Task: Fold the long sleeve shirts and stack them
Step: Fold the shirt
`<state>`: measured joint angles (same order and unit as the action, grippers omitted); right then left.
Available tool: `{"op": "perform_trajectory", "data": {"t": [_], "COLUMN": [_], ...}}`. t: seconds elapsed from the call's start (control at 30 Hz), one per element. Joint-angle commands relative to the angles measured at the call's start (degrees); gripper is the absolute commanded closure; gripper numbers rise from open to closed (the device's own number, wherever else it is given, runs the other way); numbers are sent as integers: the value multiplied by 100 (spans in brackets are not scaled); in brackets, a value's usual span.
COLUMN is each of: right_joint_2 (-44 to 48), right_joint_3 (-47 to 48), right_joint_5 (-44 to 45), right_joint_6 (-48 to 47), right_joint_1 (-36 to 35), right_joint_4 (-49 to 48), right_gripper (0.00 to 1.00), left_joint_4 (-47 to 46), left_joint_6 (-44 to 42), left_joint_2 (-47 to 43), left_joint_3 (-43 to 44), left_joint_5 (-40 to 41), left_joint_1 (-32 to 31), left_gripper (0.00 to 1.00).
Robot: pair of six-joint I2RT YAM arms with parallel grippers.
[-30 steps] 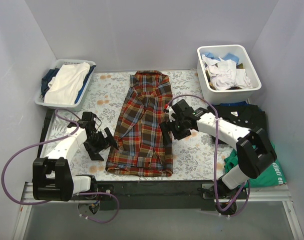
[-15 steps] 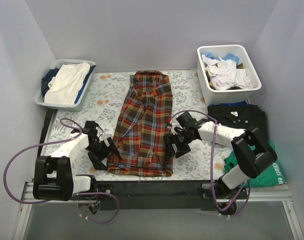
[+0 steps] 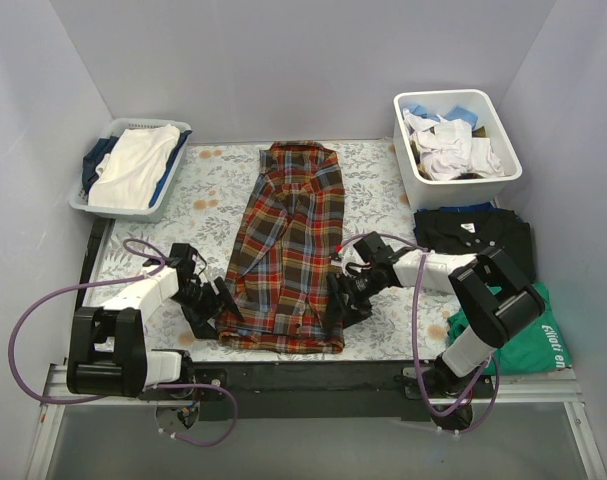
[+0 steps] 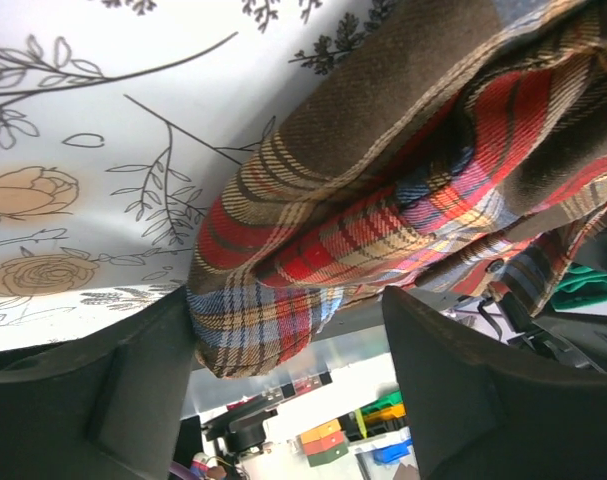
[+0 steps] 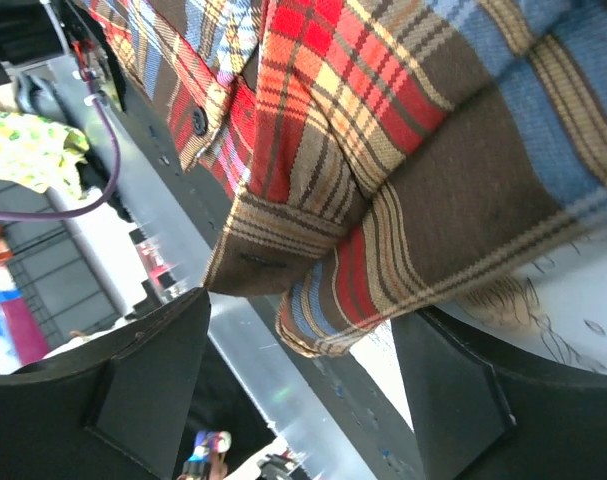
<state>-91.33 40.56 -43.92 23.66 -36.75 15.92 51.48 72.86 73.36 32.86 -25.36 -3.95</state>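
having slid down to the hem corners of the plaid shirt (image 3: 288, 250) spread mid-frame on the surface (image 3: 383, 170), left jaws and right jaws straddle cloth, unclenched but narrowing, so a fold looks imminent.

I see two arms with white shells, the left arm (image 3: 138, 293) and the right arm (image 3: 443, 268), each with chunky black joints and a black base block. A purple cable (image 3: 23, 335) loops off each one. My wrist cameras show broad, matte black fingers (image 4: 93, 400) with angled faces.
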Motion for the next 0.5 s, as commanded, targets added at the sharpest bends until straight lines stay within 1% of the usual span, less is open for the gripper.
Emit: {"op": "perform_trajectory", "data": {"t": [0.0, 0.13, 0.2, 0.23, 0.27, 0.3, 0.33, 0.37, 0.47], "right_joint_2": [-358, -535, -614, -649, -658, -658, -667, -658, -632], "right_joint_3": [154, 295, 383, 392, 383, 374, 365, 383, 427], "right_joint_5": [138, 243, 279, 305, 331, 349, 384, 437, 525], "right_joint_6": [60, 130, 183, 200, 226, 235, 244, 236, 236], "right_joint_1": [-7, -7, -7, -7, -7, -7, -7, -7, -7], "right_joint_4": [-247, -274, -265, -265, -265, -265, -213, -195, -98], "right_gripper": [20, 23, 32, 35, 44, 49, 53, 60, 71], "left_joint_4": [-51, -95, -130, -139, -139, -130, -147, -165, -235], "left_joint_6": [-61, -114, -158, -167, -184, -211, -228, -237, -281], "left_joint_2": [-41, -6, 29, 64, 82, 90, 108, 125, 169], "left_joint_3": [-17, 88, 159, 211, 247, 264, 291, 326, 414], "left_joint_5": [-258, -372, -443, -513, -513, -522, -531, -592, -715], "left_joint_1": [-36, -27, -27, -36, -36, -36, -36, -36, -45], "left_gripper": [32, 38, 40, 46, 48, 50, 54, 56, 59]}}
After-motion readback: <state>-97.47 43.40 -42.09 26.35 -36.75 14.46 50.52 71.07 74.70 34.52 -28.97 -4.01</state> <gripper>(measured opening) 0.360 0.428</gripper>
